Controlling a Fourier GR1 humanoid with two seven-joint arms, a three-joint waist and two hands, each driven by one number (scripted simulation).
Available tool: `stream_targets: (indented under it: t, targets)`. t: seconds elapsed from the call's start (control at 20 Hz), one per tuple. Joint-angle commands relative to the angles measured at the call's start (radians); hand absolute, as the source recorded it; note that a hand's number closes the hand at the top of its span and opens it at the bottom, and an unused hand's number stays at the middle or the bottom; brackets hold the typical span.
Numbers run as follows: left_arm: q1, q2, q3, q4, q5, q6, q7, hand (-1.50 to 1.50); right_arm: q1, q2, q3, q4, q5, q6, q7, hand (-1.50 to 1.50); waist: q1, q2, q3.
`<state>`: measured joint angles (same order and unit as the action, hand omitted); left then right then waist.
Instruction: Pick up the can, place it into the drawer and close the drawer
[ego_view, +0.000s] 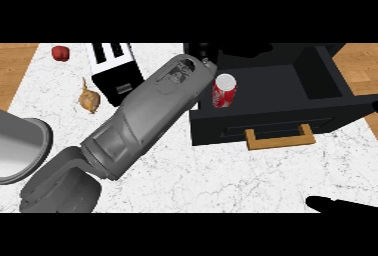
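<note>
The can (224, 90) stood upright inside the open drawer (325, 80), near its left wall. Left hand (201, 52) was at the drawer's back-left corner, fingers hidden, so can't tell its state. Right hand (328, 203) showed only at the lower edge w/ straight fingers. Risk: withdrawing forearm could clip the can & tip it. Label was red/white, text unreadable.

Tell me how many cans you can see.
1. The can lies inside the open drawer, near its left side, by the end of the left forearm. The forearm could hide others.
</note>
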<state>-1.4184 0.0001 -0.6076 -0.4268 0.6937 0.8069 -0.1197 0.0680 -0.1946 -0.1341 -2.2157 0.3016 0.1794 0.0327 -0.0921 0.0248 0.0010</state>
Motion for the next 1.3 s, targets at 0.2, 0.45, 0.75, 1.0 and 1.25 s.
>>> stream_targets:
  t: [0.2, 0.45, 0.75, 1.0, 1.25]
  targets:
    - [-0.021, 0.000, -0.008, -0.009, 0.018, 0.056, -0.015, -1.50, -0.037, -0.073, 0.121, 0.047, 0.334, -0.034, -0.022, -1.50, 0.042, -0.010, -0.001]
    - [-0.032, 0.000, -0.010, -0.031, 0.012, 0.032, 0.031, -1.50, -0.113, -0.076, 0.192, 0.251, 0.526, -0.120, -0.074, -1.50, 0.080, -0.017, 0.000]
    - [-0.025, 0.029, 0.030, -0.033, -0.005, 0.006, 0.041, -1.50, -0.176, -0.057, 0.263, 0.479, 0.728, -0.217, -0.057, -1.50, 0.103, -0.018, 0.000]
    - [0.043, 0.116, 0.005, -0.172, -0.048, -0.003, 0.129, -1.50, -0.187, 0.001, 0.209, 0.647, 0.708, -0.384, -0.133, -1.50, 0.120, -0.030, 0.000]
    - [0.087, 0.217, -0.013, -0.274, -0.092, -0.005, 0.213, -1.50, -0.288, 0.025, 0.192, 0.820, 0.750, -0.446, -0.136, -1.50, 0.125, -0.029, 0.000]
